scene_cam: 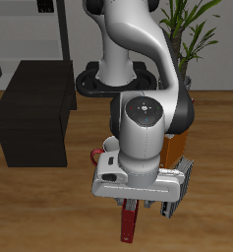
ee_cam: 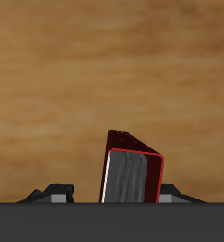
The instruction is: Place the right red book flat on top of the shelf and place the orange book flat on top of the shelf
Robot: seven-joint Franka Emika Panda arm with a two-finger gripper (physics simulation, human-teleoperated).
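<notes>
The right red book stands upright on the table near its front edge, thin, with grey page edges. My gripper hangs just above it and is open. In the wrist view the gripper has the book between its fingertips: one fingertip is close to the cover, the other stands well apart. The orange book shows partly hidden behind the arm. Farther back, off to one side, sits the black shelf, its flat top bare.
A tall grey open rack stands behind the shelf. A potted plant is at the back behind the robot base. The arm hides much of the table's middle.
</notes>
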